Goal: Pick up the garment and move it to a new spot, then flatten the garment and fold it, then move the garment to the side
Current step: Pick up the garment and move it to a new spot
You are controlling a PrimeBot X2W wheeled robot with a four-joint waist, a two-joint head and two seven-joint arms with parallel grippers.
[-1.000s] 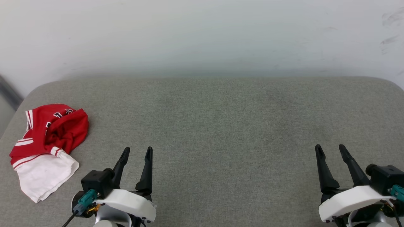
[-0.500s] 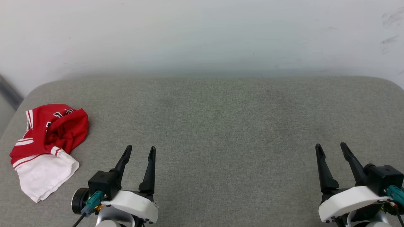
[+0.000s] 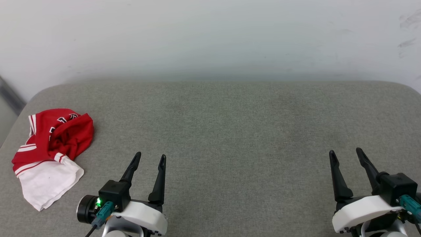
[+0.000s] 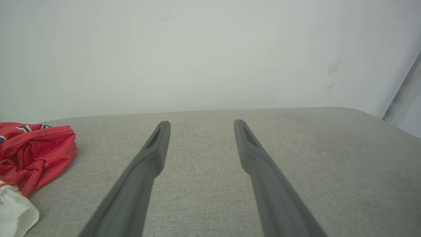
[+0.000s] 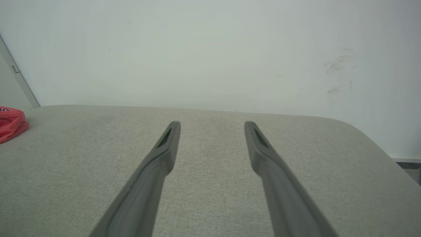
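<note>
The garment (image 3: 52,144) lies at nine o'clock of the nearer left end effector (image 3: 150,154); it and the right end effector (image 3: 345,151) are both released and empty.

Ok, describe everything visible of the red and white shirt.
The garment lies crumpled in a heap near the left end of the grey cushioned surface. Red mesh-like fabric bunches on top, a white part spreads toward the robot, with red-and-white striped trim and scraps of black lettering. Only the surface touches it.

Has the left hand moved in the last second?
Yes. The left hand has drifted slightly right in the head view, away from the garment, which lies where it was.
</note>
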